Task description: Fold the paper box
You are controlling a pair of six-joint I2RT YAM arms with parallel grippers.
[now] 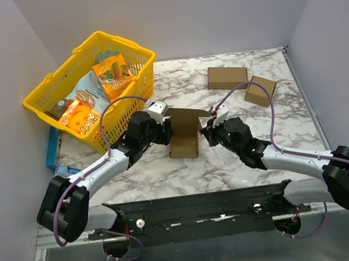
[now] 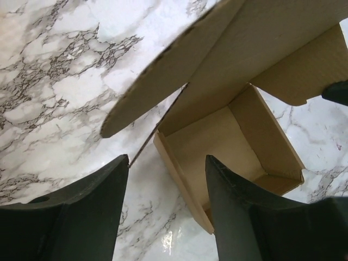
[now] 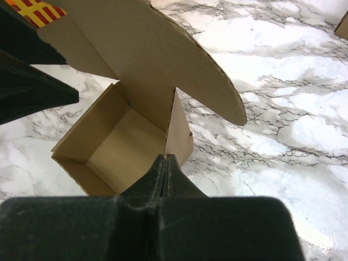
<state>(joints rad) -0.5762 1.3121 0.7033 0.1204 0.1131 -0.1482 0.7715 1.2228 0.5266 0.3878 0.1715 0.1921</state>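
1. The plain brown die-cut cardboard paper box [image 1: 185,135] sits in the middle of the white marble-patterned table [image 1: 186,177], between the two claws. Its shallow tray is already formed. Its lid panel, with rounded side tabs [image 3: 212,81], stands open at the far side.
2. The left gripper [image 2: 166,163] has its jaws apart, astride the lid's left side flap, above the tray, with one finger outside and one over the inside. We cannot tell whether either touches the cardboard.
3. The right gripper [image 3: 164,160] is closed tight, and it seems to pinch thin cardboard between its fingers. Its tip is at the lid's right side flap, above the tray.
4. We judge the box light and thin. It should be stiff across its panels and bend only at the creases. It is likely to slide on the smooth marble, and to buckle or tear if pinched hard.
5. We would take a wall edge close to a crease and brace the opposite side. We would push the lid near its fold rather than by a tab.
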